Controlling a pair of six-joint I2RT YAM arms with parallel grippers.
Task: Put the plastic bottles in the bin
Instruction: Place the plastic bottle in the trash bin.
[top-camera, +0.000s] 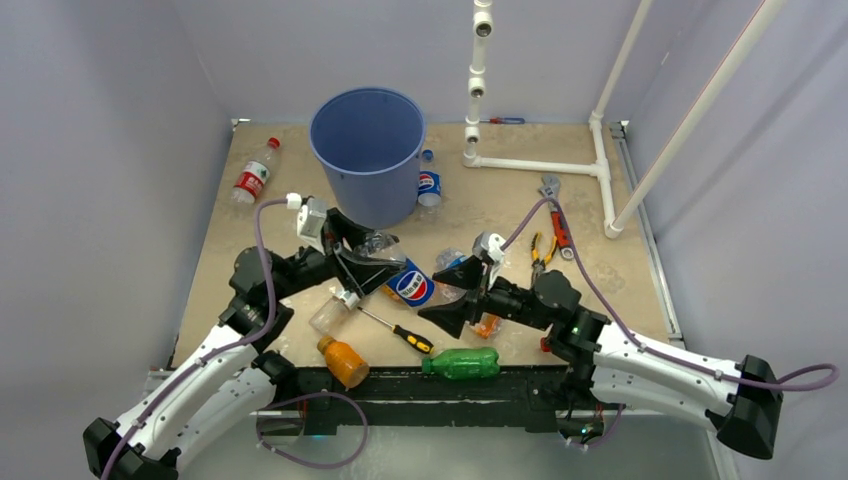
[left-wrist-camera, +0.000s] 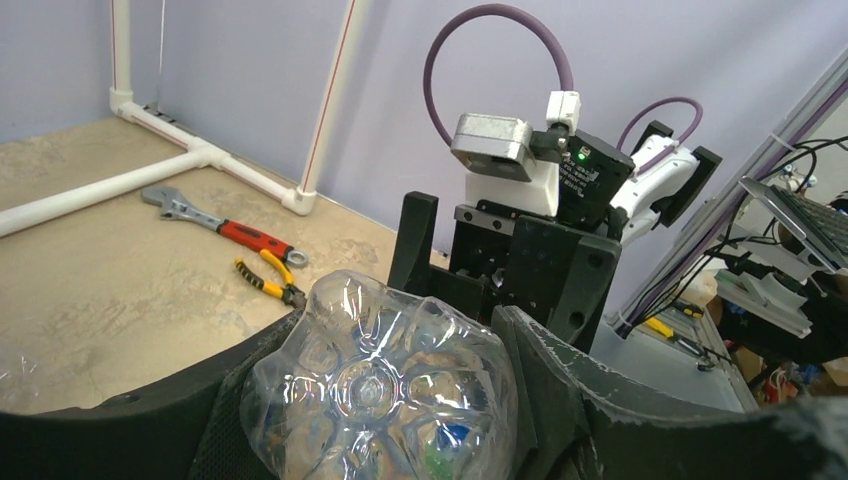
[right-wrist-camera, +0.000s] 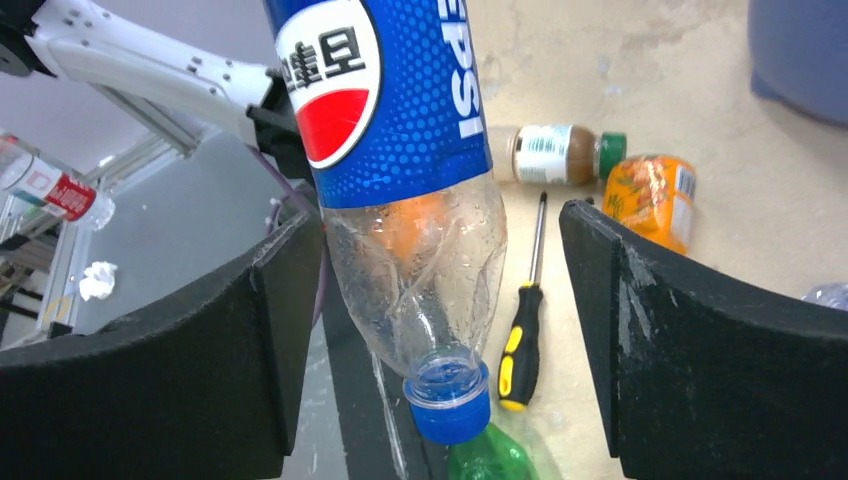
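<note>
Green bottle (top-camera: 462, 363) and screwdriver (top-camera: 397, 329) lie near, perhaps under, Pepsi bottle (top-camera: 412, 285).

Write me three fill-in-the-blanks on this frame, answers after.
1. The left gripper is shut on the ___-labelled Pepsi bottle.
2. The right gripper's jaws stand ___ on either side of its cap end.
3. The far-left bottle, beside the bin, has a ___ label.
Answers: blue; open; red.
</note>
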